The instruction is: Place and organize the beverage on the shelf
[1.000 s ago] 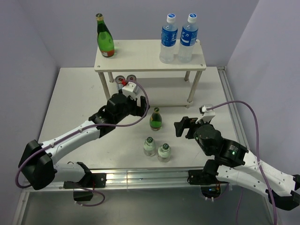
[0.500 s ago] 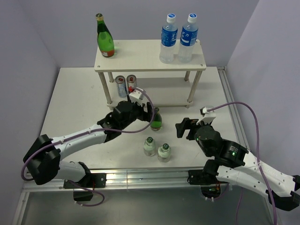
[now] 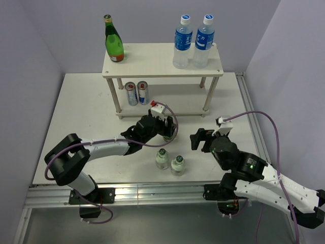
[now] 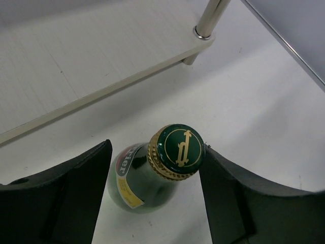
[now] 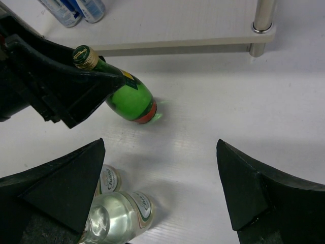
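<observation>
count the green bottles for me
2 green bottles: one stands at the left end of the shelf top, one on the table between the left gripper fingers. None looks hidden.

Tabletop (image 3: 81,117): white, rectangular, filling the centre of the top view. Standing directly on it:
- shelf (image 3: 152,61), upper centre, on four legs
- green bottle (image 5: 129,101), gold-capped, centre, just in front of the shelf
- left clear bottle (image 3: 162,158) and right clear bottle (image 3: 177,165), green-capped, side by side, lower centre
</observation>
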